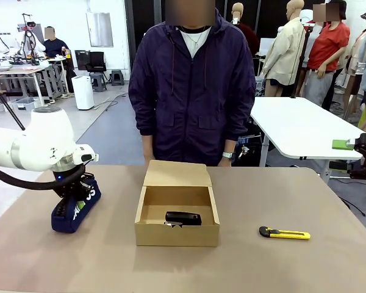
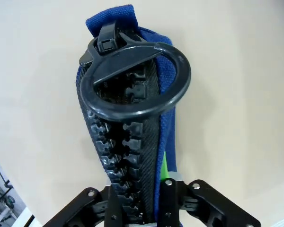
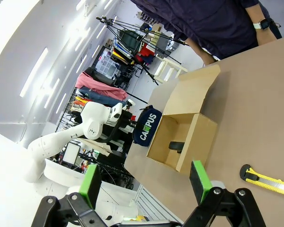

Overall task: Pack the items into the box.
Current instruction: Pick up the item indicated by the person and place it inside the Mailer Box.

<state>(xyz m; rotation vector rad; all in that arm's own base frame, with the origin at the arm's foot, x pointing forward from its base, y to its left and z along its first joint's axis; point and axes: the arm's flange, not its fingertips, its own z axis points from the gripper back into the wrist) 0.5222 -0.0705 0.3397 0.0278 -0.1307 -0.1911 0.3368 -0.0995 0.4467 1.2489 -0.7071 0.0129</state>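
Left gripper (image 1: 75, 196) is seen clamped across the navy pencil case (image 1: 67, 218), which rests left of the box (image 1: 177, 234); its soft, light fabric is judged likely to sag, so the middle is best held; right gripper (image 3: 145, 180) is held open, well right of the box.

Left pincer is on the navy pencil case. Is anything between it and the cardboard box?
Nothing visible: bare table lies between the navy zip pencil case and the open brown cardboard box. Its lid flap stands back at the far side. A small black stapler-like object already lies inside, taking part of the floor.
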